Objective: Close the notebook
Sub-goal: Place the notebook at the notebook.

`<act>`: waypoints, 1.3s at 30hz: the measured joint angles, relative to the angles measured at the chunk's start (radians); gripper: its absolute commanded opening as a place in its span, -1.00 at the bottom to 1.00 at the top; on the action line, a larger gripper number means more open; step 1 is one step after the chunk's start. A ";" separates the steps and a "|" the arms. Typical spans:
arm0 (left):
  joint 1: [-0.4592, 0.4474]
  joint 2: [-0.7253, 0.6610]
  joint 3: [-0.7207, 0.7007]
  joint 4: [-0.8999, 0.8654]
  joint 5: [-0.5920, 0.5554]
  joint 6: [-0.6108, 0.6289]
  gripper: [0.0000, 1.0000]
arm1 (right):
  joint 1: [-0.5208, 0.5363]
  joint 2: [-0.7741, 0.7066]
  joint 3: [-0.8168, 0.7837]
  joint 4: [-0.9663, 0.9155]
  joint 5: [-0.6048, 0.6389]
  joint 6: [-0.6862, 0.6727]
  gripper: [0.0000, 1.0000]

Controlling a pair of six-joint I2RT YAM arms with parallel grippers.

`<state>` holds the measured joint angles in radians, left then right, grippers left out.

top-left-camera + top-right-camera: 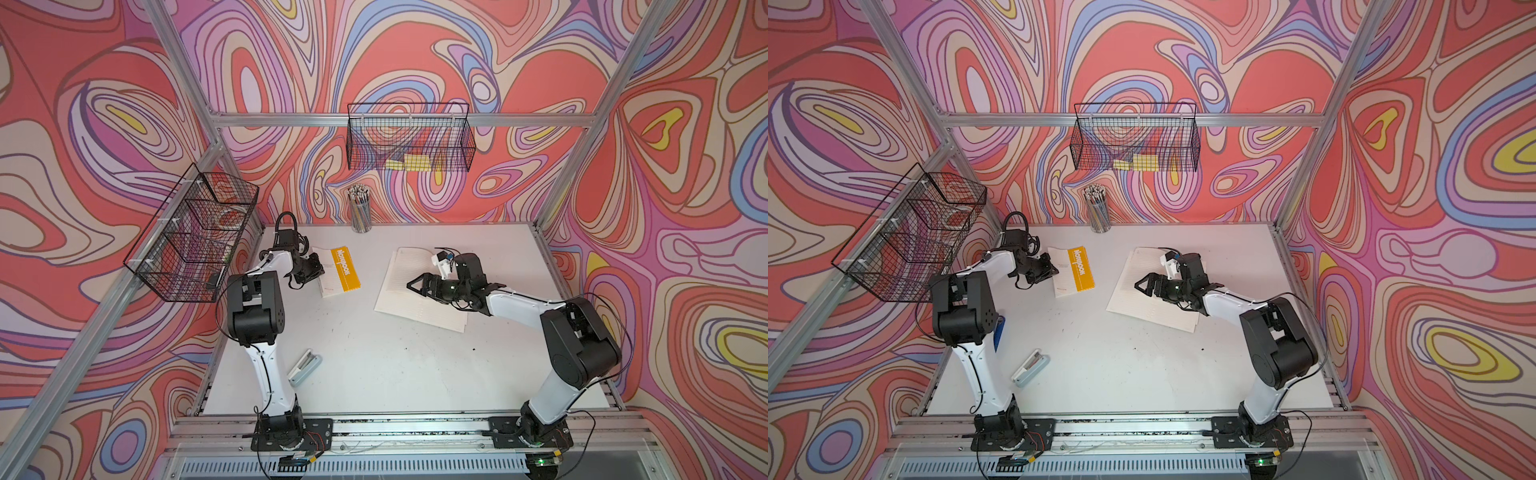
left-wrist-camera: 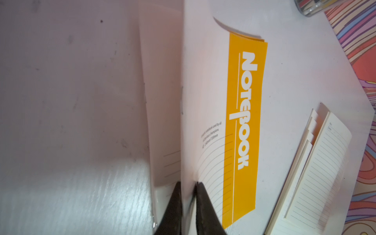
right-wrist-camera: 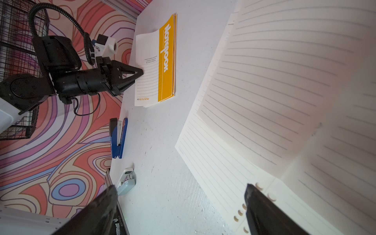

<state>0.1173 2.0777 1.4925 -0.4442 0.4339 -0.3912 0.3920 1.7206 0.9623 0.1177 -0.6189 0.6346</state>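
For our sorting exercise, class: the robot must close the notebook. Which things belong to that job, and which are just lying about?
Job: yellow notebook, left gripper pinching its cover.
Lying about: open lined notebook, white stapler, blue stapler, pencil cup.

White table, scuffed, dark specks. Far left: yellow-and-white notebook, flat, cover up, "Notebook" on the yellow band. Right of centre, well apart from it: open lined notebook, pages up, ring holes show in the right wrist view. Far edge, against the wall: clear cup of pencils, upright. Near left: white stapler, lying skewed. Blue stapler at the left edge, near the white one, mostly hidden behind an arm in a top view.
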 measured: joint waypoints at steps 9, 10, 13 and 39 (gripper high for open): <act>-0.001 0.000 0.002 -0.023 -0.032 0.008 -0.34 | 0.000 0.000 -0.002 0.003 -0.003 0.004 0.97; -0.001 0.000 0.004 -0.027 -0.035 0.010 -0.33 | 0.000 0.000 -0.003 0.004 -0.003 0.004 0.97; -0.001 0.000 0.011 -0.031 -0.044 0.014 -0.27 | 0.000 0.000 -0.010 0.006 -0.003 0.006 0.97; -0.021 -0.002 0.066 -0.107 -0.163 0.022 -0.16 | 0.000 0.000 -0.013 0.010 -0.010 0.011 0.97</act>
<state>0.0959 2.0758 1.5581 -0.5514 0.2707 -0.3691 0.3920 1.7206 0.9489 0.1272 -0.6289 0.6456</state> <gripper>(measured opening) 0.410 0.984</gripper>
